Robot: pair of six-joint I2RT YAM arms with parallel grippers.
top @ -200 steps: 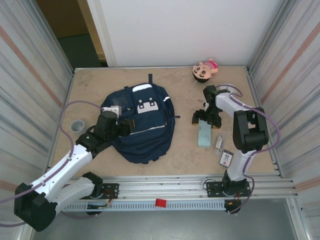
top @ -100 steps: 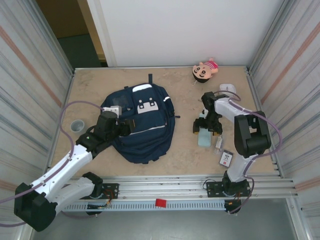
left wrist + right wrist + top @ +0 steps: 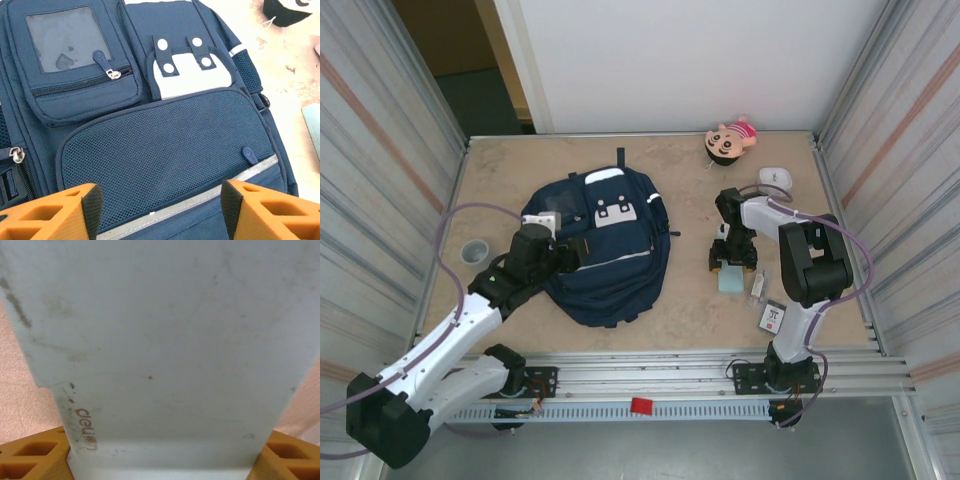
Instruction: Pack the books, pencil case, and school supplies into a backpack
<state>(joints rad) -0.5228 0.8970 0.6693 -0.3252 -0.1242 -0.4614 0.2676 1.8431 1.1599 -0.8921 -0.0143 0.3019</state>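
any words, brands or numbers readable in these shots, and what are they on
"deli": small brand mark printed sideways near one edge of the pale pencil case, right wrist view.
Black-and-white packet: it carries print, but it is too small to read from the top view.
Backpack: no lettering visible on its pockets or patches.

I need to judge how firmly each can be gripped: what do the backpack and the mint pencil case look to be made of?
The backpack: navy woven fabric, likely nylon or polyester; stitched seams, mesh front pocket, shiny grey stripe.
The pencil case: probably hard plastic, smooth matte mint, with fine scuffs and a printed logo; metal cannot be ruled out.
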